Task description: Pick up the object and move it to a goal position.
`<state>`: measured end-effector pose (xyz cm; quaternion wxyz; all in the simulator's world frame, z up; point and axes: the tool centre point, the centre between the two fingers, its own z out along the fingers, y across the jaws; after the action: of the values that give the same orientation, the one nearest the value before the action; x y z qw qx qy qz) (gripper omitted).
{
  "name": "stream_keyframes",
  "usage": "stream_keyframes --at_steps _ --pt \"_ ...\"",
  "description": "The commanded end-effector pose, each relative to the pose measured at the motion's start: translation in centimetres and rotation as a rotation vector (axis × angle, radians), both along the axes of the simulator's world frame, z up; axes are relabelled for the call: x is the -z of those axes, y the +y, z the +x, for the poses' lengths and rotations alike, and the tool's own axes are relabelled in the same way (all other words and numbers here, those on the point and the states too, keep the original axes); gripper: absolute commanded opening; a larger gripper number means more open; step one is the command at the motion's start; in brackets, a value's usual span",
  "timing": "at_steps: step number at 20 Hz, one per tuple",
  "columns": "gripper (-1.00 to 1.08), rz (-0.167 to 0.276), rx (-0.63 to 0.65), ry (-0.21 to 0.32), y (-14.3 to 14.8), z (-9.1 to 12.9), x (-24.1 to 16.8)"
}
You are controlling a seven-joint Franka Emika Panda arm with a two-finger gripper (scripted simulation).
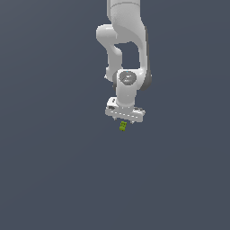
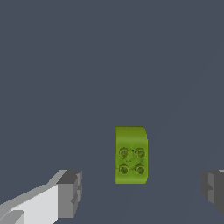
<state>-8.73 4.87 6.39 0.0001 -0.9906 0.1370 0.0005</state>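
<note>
Gripper (image 2: pixel 140 192) hanging spread wide w/ nothing in it, object (image 2: pixel 131 154) sitting btwn fingers; prob light, rigid, studded block, so pinching flat sides looks best

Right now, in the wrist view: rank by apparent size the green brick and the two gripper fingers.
1. Green studded brick, fully visible.
2. White-and-grey finger, cut off by the frame.
3. Grey finger, mostly out of frame.
Both fingers are cropped and nearer the camera, so their ranking is unsure.
</note>
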Motion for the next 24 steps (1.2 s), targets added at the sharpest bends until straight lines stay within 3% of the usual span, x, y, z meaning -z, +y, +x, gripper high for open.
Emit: stream_keyframes --at_steps 1,21,22,24 --pt "1.00 0.000 0.006 -0.001 0.1 -0.2 0.1" --pt "1.00 0.000 0.006 -0.001 0.1 -0.2 5.2" --pt "-1.00 0.000 0.006 -0.001 0.1 -0.2 5.2" --pt "-1.00 0.000 0.006 -0.001 0.1 -0.2 5.2"
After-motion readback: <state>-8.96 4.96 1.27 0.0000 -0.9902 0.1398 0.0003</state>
